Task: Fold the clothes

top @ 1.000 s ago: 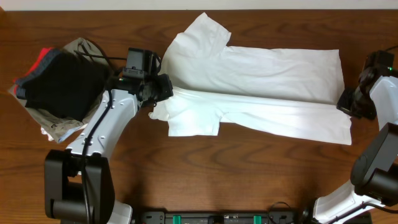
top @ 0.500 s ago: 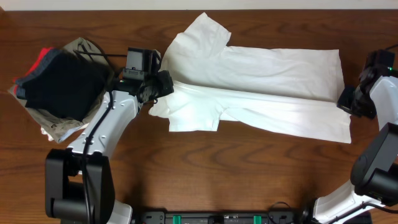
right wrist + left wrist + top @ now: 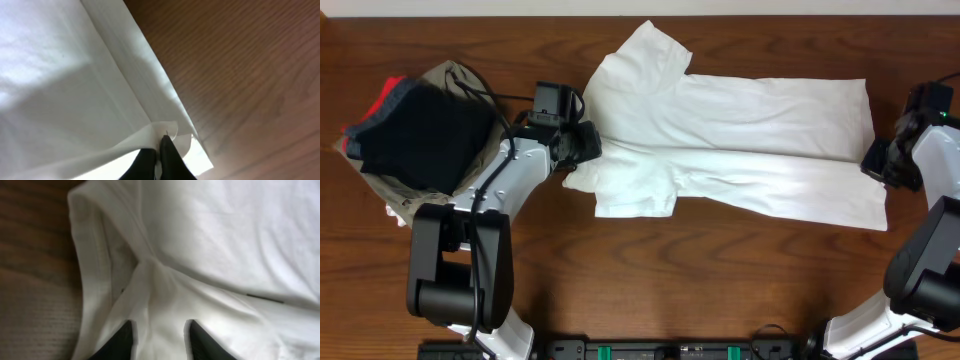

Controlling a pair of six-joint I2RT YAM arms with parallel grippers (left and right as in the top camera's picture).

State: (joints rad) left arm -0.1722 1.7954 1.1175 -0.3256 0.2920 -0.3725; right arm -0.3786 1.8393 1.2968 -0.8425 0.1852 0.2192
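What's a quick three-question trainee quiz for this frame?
1. True or false: the right hand pinches a corner of the white garment.
2. Where is the folded pile? A, at the overhead view's left edge; B, on top of the white garment; C, at the view's right edge.
3. Short answer: what is the left hand letting go of?
Key: 1 true; 2 A; 3 a fold of the white garment.
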